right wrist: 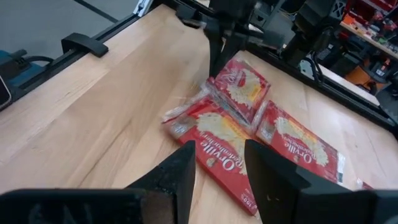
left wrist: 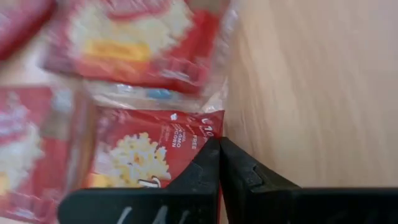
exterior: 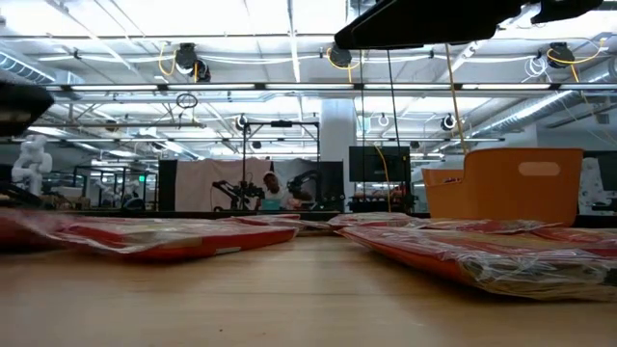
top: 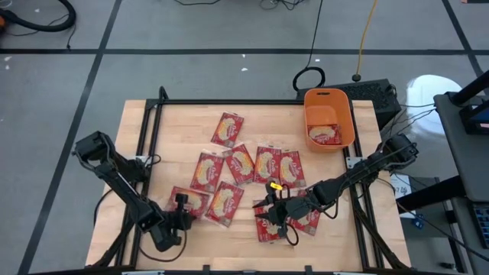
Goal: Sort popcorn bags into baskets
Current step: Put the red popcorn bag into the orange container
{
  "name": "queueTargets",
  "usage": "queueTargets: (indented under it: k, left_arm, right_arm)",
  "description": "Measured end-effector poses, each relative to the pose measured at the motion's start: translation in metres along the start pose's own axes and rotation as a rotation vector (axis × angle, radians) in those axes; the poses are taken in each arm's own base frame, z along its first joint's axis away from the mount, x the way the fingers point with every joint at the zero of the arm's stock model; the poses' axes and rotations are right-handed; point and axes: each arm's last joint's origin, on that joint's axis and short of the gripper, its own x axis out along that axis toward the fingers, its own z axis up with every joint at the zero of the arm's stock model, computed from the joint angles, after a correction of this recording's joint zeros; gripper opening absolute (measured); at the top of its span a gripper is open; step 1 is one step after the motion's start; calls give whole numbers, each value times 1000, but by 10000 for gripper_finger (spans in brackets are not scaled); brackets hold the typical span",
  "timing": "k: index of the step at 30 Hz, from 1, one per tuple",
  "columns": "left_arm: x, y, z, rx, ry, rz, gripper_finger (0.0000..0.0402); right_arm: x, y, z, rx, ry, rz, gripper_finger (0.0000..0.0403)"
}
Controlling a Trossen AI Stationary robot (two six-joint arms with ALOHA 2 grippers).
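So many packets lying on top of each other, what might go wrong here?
The left gripper has shut at the very corner of a popcorn bag; so thin a pinch may slip. The neighbouring bag overlaps it and might drag along. The orange bin sits across the table, a long carry.

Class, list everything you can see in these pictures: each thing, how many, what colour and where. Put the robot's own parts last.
popcorn bags: about nine, red with pale centres, scattered flat over the middle and front of the table
popcorn bag in the bin: at least one, red
bin: one, orange, back right corner of the table
table: one, light wood with a black frame
cables: one black, one yellow, on the grey floor behind the table
person: one, far off in the room
left tool: dark, shut at the edge of a bag, front left
right tool: dark, open, over the front right bags
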Motion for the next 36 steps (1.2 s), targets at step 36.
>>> queueTargets:
  k: [36]
  left_arm:
    - [-19,33,90,-42,-515,5,12]
  right_arm:
    - [118,2,10,-126,39,-118,135]
